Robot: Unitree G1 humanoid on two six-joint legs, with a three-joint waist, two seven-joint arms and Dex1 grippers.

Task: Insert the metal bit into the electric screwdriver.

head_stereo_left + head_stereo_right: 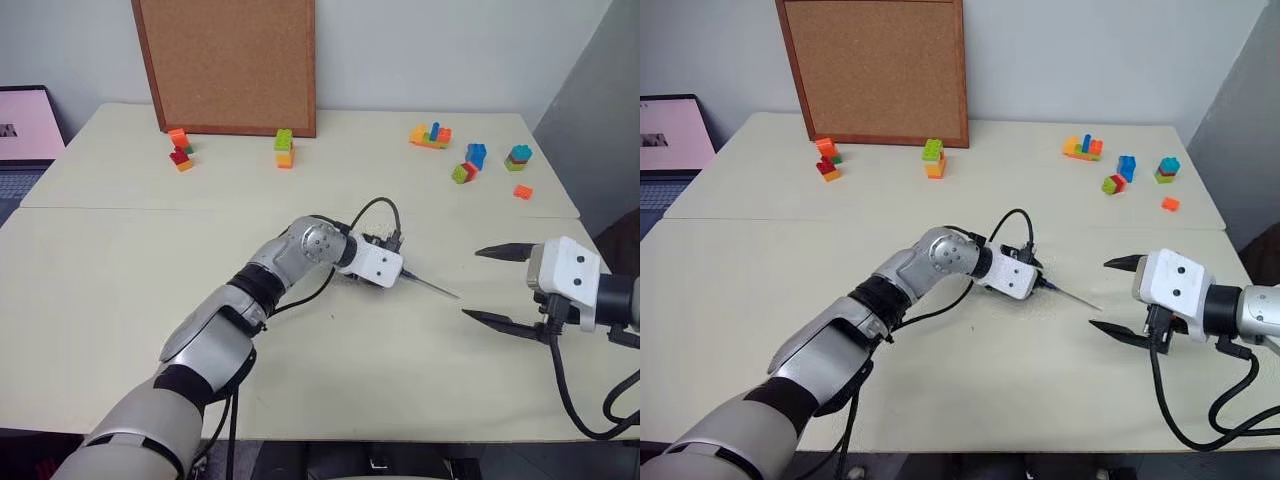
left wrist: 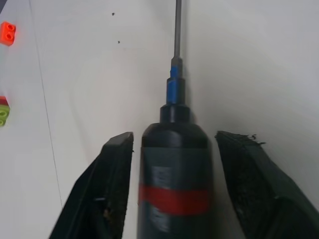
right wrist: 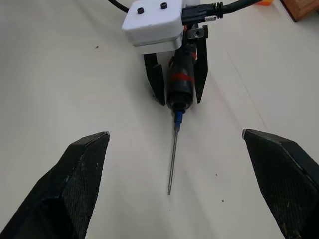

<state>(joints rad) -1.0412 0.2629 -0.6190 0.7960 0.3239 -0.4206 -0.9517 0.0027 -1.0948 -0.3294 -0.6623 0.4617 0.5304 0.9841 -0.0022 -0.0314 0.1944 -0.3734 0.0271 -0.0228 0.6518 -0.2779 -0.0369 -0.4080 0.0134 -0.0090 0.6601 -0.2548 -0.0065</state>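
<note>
The electric screwdriver [image 2: 174, 169], black with a red band, lies on the cream table [image 1: 150, 260] near its middle. The metal bit [image 3: 172, 164] sticks straight out of its nose past a blue collar [image 2: 174, 84], pointing toward my right gripper. My left gripper [image 2: 174, 137] straddles the screwdriver's body, open, with a gap showing on each side between the fingers [image 2: 114, 169] and the tool. My right gripper [image 1: 472, 283] hovers to the right of the bit's tip, spread wide open and holding nothing.
A cork board [image 1: 225, 65] leans against the wall at the back. Small stacks of coloured bricks sit at the back left [image 1: 180, 150], back middle [image 1: 285, 148] and back right [image 1: 470, 155]. A laptop [image 1: 25, 130] is at the far left.
</note>
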